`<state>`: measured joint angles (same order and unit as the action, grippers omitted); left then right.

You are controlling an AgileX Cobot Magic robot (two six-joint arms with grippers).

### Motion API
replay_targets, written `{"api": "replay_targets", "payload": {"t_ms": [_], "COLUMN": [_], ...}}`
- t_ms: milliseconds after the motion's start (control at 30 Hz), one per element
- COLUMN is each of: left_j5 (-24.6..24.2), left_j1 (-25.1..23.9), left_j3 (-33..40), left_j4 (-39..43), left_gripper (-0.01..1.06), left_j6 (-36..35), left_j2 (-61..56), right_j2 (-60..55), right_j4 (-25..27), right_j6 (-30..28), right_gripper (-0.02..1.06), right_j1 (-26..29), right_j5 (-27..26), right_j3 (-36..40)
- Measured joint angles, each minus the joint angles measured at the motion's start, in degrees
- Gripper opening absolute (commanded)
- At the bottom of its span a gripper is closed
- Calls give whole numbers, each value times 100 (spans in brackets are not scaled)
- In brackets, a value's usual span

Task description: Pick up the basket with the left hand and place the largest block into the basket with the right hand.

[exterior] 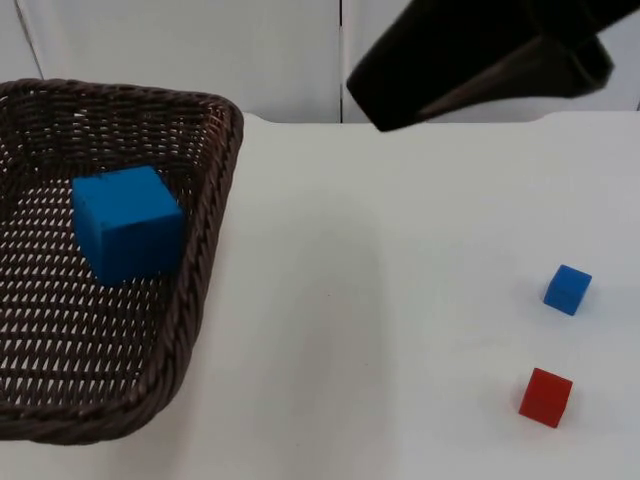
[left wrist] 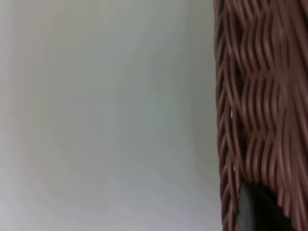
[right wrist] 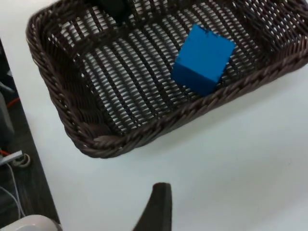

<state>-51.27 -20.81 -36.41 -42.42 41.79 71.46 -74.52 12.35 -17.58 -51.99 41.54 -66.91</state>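
Observation:
A dark brown wicker basket [exterior: 215, 230] sits at the left of the top view, raised toward the camera. My left gripper [right wrist: 115, 9] is shut on its left rim, and its fingertip [left wrist: 250, 211] lies against the woven wall [left wrist: 260, 96]. The largest block, a blue cube [exterior: 128, 222], rests tilted on the basket floor; the right wrist view has it [right wrist: 203, 58] near the basket's near rim [right wrist: 159, 130]. My right gripper [exterior: 385, 100] hangs open above the table's back edge, right of the basket, holding nothing. Its fingertip [right wrist: 159, 207] is over bare table.
A small blue cube [exterior: 567, 289] and a small red cube [exterior: 546, 396] stand on the white table at the right. The grey partition wall closes off the back. In the right wrist view, the table edge runs just beyond the basket's end.

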Motion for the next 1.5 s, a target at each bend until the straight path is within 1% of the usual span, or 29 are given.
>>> {"api": "replay_targets", "payload": {"t_ms": [67, 200, 267, 333, 400, 433, 467, 633, 667, 767, 867, 900, 933, 967, 1033, 1133, 1167, 1200, 1300, 1367, 1500], "left_j5": [14, 52, 266, 341, 848, 1033, 1033, 2021, 2021, 2396, 2490, 2516, 2546, 2546, 2555, 2483, 2483, 2395, 2139, 2101, 2087], "left_j1": [74, 468, 788, 854, 1157, 1281, 1281, 1852, 1852, 2121, 2179, 2193, 2193, 2193, 2193, 2193, 2193, 2193, 2262, 2336, 2611], "left_j3": [0, 0, 0, 0, 0, 0, 0, 0, 0, 0, 0, 0, 0, 0, 21, 21, 21, -25, -294, -391, -814], "left_j4": [0, 0, -22, -36, -157, -260, -260, -805, -805, -1051, -1264, -1436, -1755, -1755, -2425, -3479, -3479, -3750, -4124, -4165, -4268], "left_gripper": [0, 0, 0, 0, 0, 0, 0, 0, 0, 0, 0, 0, 0, 0, 0, 0, 0, 0, 0, 0, 0], "left_j6": [0, 0, -102, -131, -282, -315, -315, -391, -391, -391, -314, -200, 98, 98, 634, 1628, 1628, 1837, 2246, 2294, 2475], "left_j2": [0, 0, 0, 0, 0, 0, 0, 10, 10, 141, 403, 573, 823, 823, 1206, 1771, 1771, 1947, 2592, 2758, 3436], "right_j2": [0, 0, 0, 0, 0, 0, 0, 14, 14, 14, 14, 14, 14, 14, 14, 14, 14, 14, 14, 14, 14], "right_j4": [18, 28, 29, 37, 37, 37, 37, 37, 37, 37, 25, 16, 2, 2, -9, -9, -9, -9, -9, -9, -9], "right_j6": [0, 0, 0, 0, 0, 0, 0, 0, 0, 0, 0, 0, 0, 0, 0, 0, 0, 0, 0, 0, 0], "right_gripper": [76, 76, 76, 76, 76, 76, 76, 76, 76, 76, 76, 76, 76, 76, 76, 76, 76, 76, 76, 76, 76], "right_j1": [0, 0, 0, 0, 0, 0, 0, 0, 0, 0, 0, 0, 0, 0, 0, 0, 0, 0, 0, 0, 0], "right_j5": [-16, -122, -219, -268, -405, -426, -426, -559, -559, -591, -614, -613, -613, -613, -613, -613, -613, -613, -613, -613, -613], "right_j3": [-1, -1, -1, -1, -1, -1, -1, -1, -1, -1, -1, -1, -1, -1, -1, -1, -1, -1, -1, -1, -1]}}
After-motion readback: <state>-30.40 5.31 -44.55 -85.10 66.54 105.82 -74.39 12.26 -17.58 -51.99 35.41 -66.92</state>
